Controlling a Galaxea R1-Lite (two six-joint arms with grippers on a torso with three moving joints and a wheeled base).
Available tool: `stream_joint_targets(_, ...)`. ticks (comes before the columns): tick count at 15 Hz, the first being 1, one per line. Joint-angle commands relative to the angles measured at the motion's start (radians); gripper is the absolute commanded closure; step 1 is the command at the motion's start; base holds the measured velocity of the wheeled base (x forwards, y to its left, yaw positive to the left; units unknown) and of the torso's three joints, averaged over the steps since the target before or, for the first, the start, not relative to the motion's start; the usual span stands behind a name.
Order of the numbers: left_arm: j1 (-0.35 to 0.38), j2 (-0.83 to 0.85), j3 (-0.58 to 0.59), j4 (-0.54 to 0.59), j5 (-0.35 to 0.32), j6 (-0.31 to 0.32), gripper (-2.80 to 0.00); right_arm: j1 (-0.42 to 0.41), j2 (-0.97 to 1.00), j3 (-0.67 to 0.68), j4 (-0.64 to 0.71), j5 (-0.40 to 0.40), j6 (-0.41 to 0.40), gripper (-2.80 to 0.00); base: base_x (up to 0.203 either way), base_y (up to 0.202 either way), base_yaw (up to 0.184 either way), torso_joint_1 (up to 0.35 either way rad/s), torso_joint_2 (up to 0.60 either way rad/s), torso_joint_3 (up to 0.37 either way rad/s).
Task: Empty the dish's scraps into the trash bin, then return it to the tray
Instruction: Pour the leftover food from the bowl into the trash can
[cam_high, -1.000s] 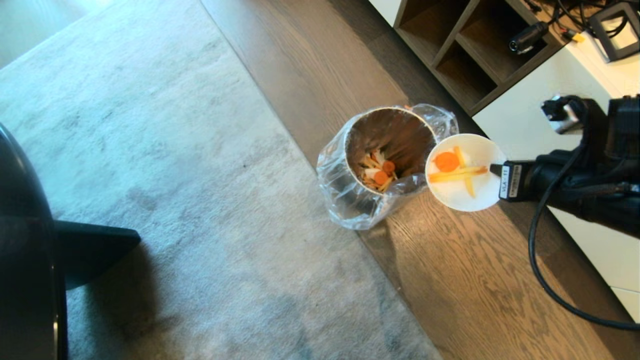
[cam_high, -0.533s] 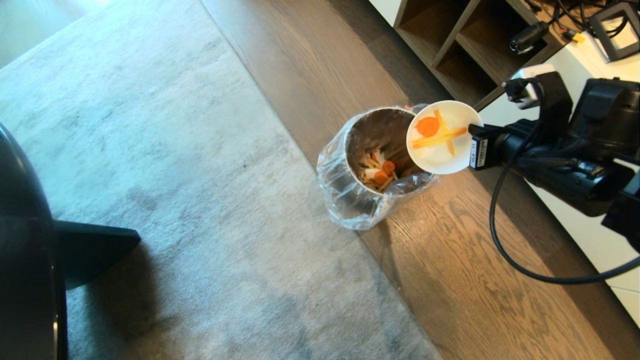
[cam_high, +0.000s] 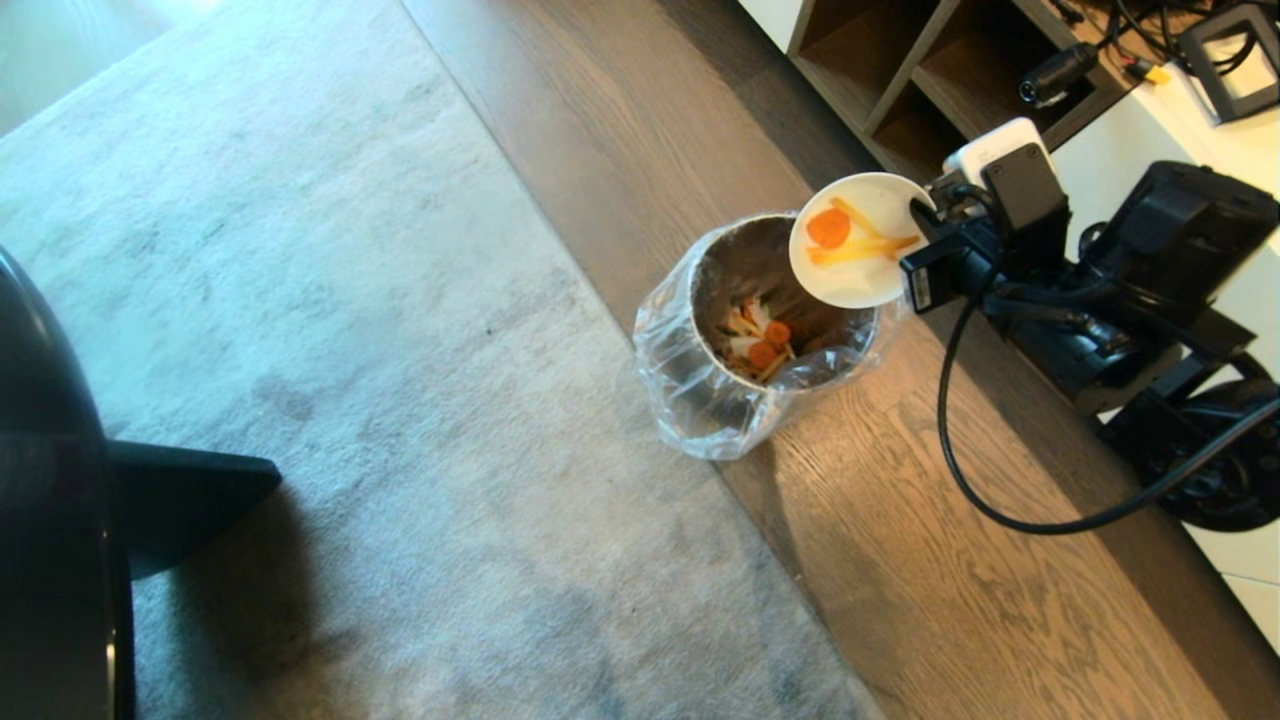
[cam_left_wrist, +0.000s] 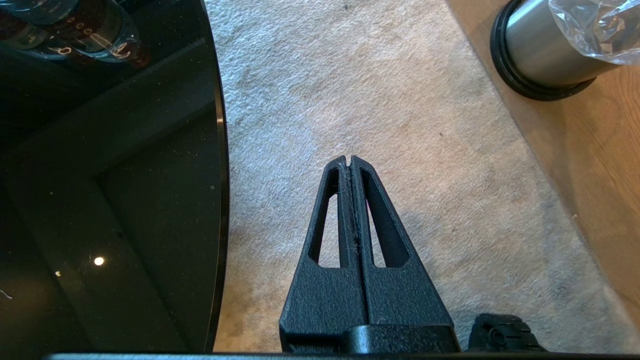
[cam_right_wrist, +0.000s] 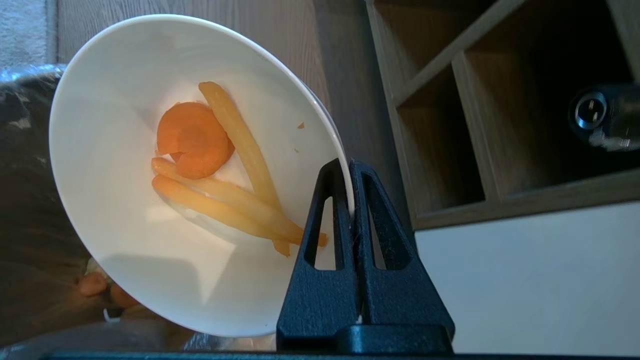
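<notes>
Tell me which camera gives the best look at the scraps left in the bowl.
The right wrist view: the scraps fill the tilted white bowl up close, two carrot slices and several pale strips, with the right end effector clamped on the rim. The head view shows them small above the trash bin. The left wrist view shows none.

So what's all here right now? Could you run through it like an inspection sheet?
Surface: grey carpet beside a wood floor.
Job's things: white dish tilted over the steel trash bin; scraps remain in the dish, others already lie in the bin. Tray: nothing seen.
Clutter: cables, a black connector and a dark frame on the cabinet; bottles on the dark table.
Grippers: right gripper shut on the dish's rim; left gripper shut, empty, over the carpet.
Cables: black cable looping from the right arm.
Surroundings: wooden shelf unit, white cabinet, dark glossy table.
</notes>
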Motion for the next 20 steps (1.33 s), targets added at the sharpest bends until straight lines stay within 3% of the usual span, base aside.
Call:
stream_joint_targets(1, 0.0, 0.0, 0.0, -0.001, 0.001, -0.001, 0.0, 0.034, 0.044, -0.012, -0.059, -0.002, -0.084, 0.0, 0.0, 0.0, 0.0, 0.0, 0.0, 0.0)
stream_joint_targets(8, 0.0, 0.0, 0.0, -0.001, 0.001, -0.001, 0.0, 0.061, 0.121, -0.015, -0.288, 0.013, -0.341, 0.0, 0.0, 0.0, 0.0, 0.0, 0.0, 0.0)
stream_joint_targets(10, 0.0, 0.0, 0.0, -0.001, 0.001, -0.001, 0.0, 0.06, 0.129, -0.017, -0.338, 0.107, -0.433, 0.0, 0.0, 0.0, 0.0, 0.0, 0.0, 0.0)
stream_joint_targets(12, 0.0, 0.0, 0.0, -0.001, 0.001, -0.001, 0.0, 0.062, 0.141, -0.01, -0.416, 0.141, -0.516, 0.0, 0.0, 0.0, 0.0, 0.0, 0.0, 0.0)
stream_joint_targets(16, 0.0, 0.0, 0.0, -0.001, 0.001, -0.001, 0.0, 0.062, 0.145, 0.004, -0.454, 0.187, -0.584, 0.0, 0.0, 0.0, 0.0, 0.0, 0.0, 0.0)
stream_joint_targets(20, 0.0, 0.0, 0.0, -0.001, 0.001, -0.001, 0.0, 0.062, 0.125, 0.002, -0.454, 0.3, -0.692, 0.0, 0.0, 0.0, 0.0, 0.0, 0.0, 0.0)
